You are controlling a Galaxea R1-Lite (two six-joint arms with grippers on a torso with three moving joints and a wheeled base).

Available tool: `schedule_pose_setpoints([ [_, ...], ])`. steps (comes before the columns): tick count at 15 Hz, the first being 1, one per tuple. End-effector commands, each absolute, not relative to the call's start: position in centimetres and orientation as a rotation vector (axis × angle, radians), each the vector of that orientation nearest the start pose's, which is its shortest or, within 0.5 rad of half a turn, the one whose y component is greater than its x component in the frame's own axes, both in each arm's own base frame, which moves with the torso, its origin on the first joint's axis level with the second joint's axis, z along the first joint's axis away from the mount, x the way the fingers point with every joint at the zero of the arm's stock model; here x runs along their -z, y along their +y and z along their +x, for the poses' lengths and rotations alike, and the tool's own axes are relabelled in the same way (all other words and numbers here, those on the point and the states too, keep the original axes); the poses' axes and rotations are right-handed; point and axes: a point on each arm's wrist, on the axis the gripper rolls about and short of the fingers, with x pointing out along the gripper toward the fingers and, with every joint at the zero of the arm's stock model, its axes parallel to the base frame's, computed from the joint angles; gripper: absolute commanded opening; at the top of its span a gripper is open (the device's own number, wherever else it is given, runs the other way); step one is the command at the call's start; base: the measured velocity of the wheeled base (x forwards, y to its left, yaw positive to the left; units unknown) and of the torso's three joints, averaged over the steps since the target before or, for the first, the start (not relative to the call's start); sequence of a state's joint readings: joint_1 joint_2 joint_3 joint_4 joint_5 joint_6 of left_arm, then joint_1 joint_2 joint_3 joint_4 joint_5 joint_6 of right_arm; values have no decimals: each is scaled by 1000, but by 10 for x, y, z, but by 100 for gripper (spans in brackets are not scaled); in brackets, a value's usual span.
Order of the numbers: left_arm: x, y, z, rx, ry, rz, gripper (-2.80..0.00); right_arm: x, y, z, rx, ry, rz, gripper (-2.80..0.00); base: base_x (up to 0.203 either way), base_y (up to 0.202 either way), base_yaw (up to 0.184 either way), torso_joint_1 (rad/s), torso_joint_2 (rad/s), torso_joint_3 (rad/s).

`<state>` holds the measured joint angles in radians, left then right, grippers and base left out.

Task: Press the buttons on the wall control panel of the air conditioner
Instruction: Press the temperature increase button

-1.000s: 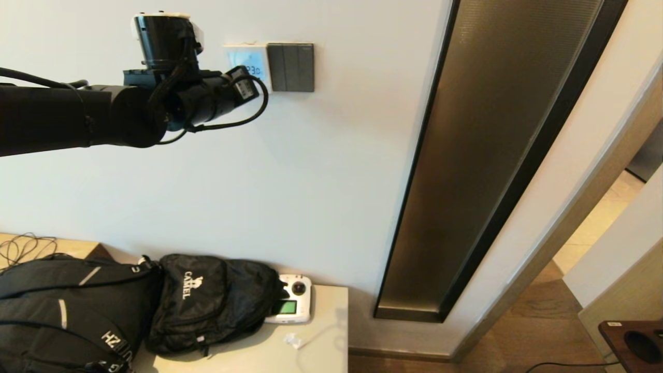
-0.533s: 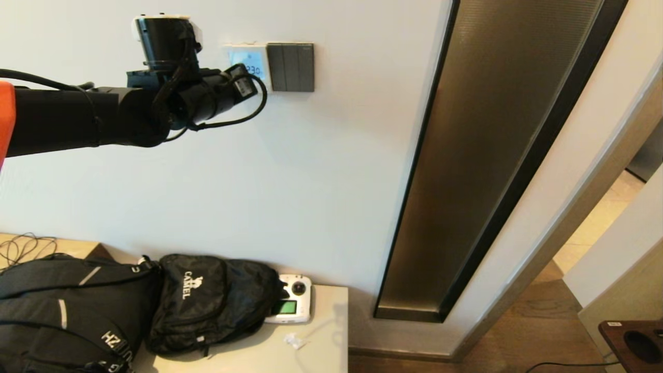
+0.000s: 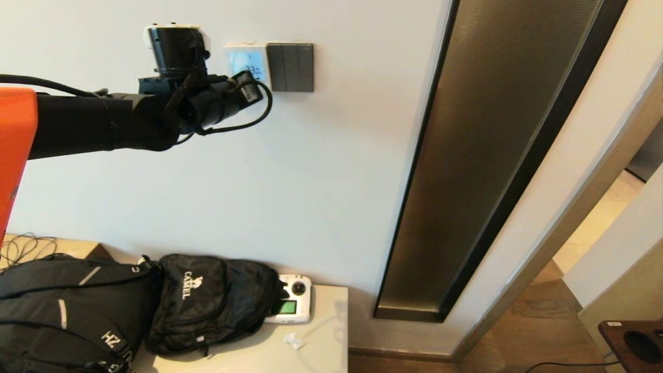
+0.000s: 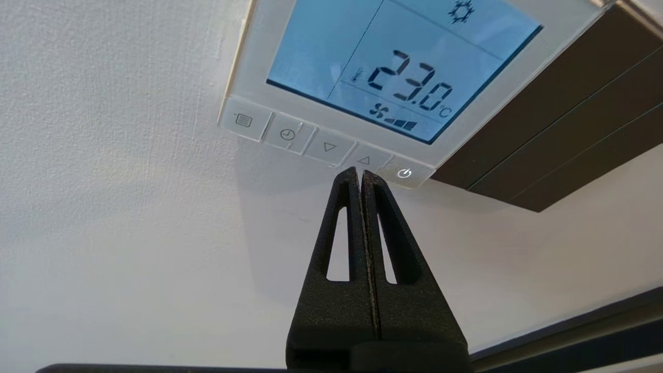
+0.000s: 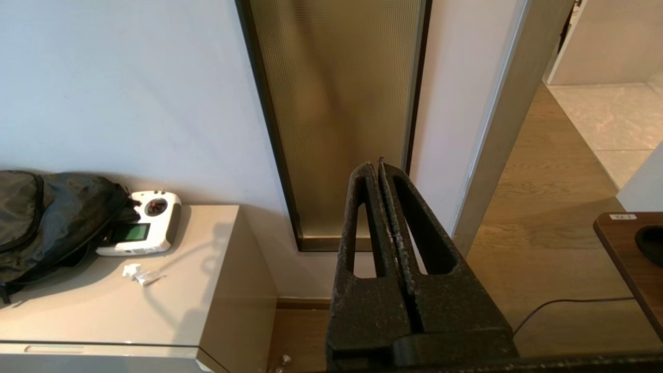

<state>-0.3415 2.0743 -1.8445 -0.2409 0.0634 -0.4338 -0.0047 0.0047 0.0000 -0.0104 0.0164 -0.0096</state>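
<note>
In the head view the left arm reaches across from the left side, raised high against the pale wall, and its wrist end covers the lower left part of the air conditioner's wall control panel [image 3: 247, 61], a small white square with a lit pale blue screen mounted up on the wall. A dark grey three-rocker switch plate [image 3: 291, 67] sits touching the panel's right edge. Low down, a black backpack [image 3: 210, 300] and a second black bag [image 3: 62, 316] lie on a beige cabinet [image 3: 321, 347], with a white handheld controller [image 3: 291, 306] just beside the backpack. A tall bronze glass strip [image 3: 492, 155] in a dark frame runs down the wall to the right. In the left wrist view the left gripper [image 4: 359, 173] has its two black fingers pressed flat together with nothing between them, and the joined tip meets the lower edge of the buttons [image 4: 326, 146], at the up-arrow key; whether it presses or only touches cannot be told. The screen above reads 23.0 °C with a fan symbol. In the right wrist view the right gripper [image 5: 379, 165] hangs low and well apart from the panel, its fingers closed together on nothing, facing the glass strip, the cabinet and the wooden floor [image 5: 544, 207].
</note>
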Motion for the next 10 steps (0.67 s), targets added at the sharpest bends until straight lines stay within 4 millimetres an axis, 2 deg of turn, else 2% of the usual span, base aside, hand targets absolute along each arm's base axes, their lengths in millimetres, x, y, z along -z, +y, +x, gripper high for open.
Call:
schedule_pose_setpoints([
  [1, -297, -145, 411, 276, 49, -437, -280, -77, 0, -22, -12, -5, -11, -280, 0, 0, 0, 0, 0, 0],
  [7, -296, -151, 409, 290, 55, -439, -280, -77, 0, -22, -12, -5, -9, -280, 0, 0, 0, 0, 0, 0],
  [10, -292, -153, 415, 288, 56, -439, -280, -77, 0, -22, -12, -5, -9, -280, 0, 0, 0, 0, 0, 0],
])
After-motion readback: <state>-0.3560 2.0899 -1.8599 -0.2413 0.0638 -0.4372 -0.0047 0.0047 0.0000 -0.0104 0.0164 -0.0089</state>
